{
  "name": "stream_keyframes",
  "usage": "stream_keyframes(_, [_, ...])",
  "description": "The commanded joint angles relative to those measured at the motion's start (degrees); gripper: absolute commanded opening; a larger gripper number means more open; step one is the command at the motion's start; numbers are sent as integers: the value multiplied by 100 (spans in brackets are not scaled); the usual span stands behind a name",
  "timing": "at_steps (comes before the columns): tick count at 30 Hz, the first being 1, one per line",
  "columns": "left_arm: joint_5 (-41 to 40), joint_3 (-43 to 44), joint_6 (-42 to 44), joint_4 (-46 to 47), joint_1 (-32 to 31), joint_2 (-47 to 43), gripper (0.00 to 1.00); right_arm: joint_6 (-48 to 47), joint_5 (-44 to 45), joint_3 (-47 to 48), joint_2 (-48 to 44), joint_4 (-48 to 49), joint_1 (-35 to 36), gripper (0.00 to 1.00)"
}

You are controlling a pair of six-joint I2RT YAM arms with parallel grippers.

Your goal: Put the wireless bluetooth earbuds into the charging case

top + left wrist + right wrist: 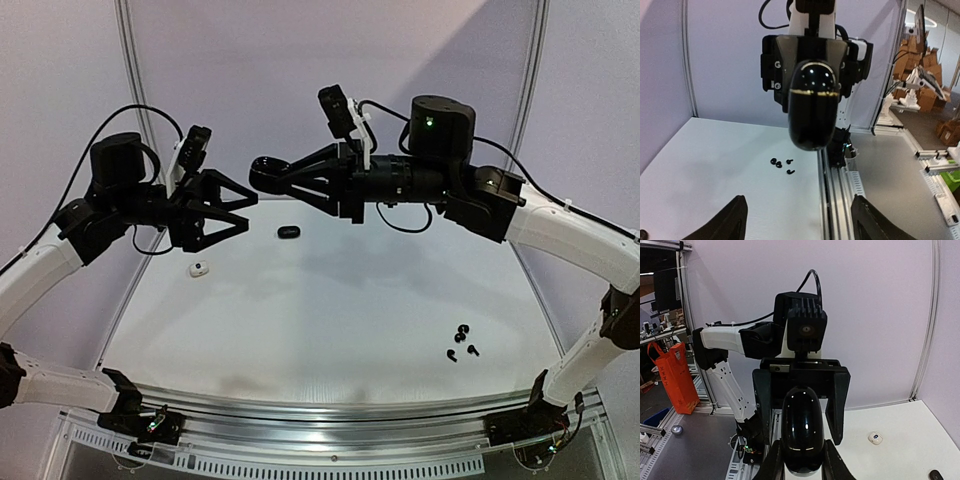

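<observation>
Top view: the right end effector pinches a glossy black oval charging case aloft. The left end effector, fingers spread, faces it. The tiny black stemmed earbuds lie close together on the white worktop.

Left wrist: the case's lid looks shut.

Right wrist: the spread fingers flank it. Opening the lid seems next, without dislodging the case.

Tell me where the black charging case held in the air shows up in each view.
Top external: black charging case upper middle, held aloft between the arms.
Left wrist: centre, large, facing the camera.
Right wrist: bottom centre, close up.
Shared landmark: small white case on the table, left in top external, lower right in right wrist.
</observation>
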Motion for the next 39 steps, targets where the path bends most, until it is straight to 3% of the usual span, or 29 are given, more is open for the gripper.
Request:
stream_keyframes(1, [335,-218,-835,1118,49,6,63,-153,-41,306,238,-35,67,0])
stream_keyframes(3, [329,-299,-975,1515,52,6,56,-200,39,394,325,-128,94,0])
stream_keyframes(9, [356,-381,-1036,1790,27,71,54,-290,42,574,475,-326,107,0])
stream_keyframes(12, [282,-390,-1044,1809,10,93,48,-355,59,619,514,-446,103,0])
stream_keyframes(26, [294,-431,-1019,1833,-10,69,1,-579,147,787,623,-816,100,0])
stream_keyframes(28, [319,-458,-1005,1848,-9,52,3,-592,156,844,647,-934,101,0])
stream_keyframes(30, [349,-469,-1001,1864,-9,54,18,-640,148,950,692,-1124,105,0])
stream_keyframes(31, [362,-469,-995,1860,-9,50,21,-680,167,1016,705,-1241,106,0])
stream_keyframes(39, [517,-461,-808,1659,-17,65,27,-1240,550,1817,771,-2417,106,0])
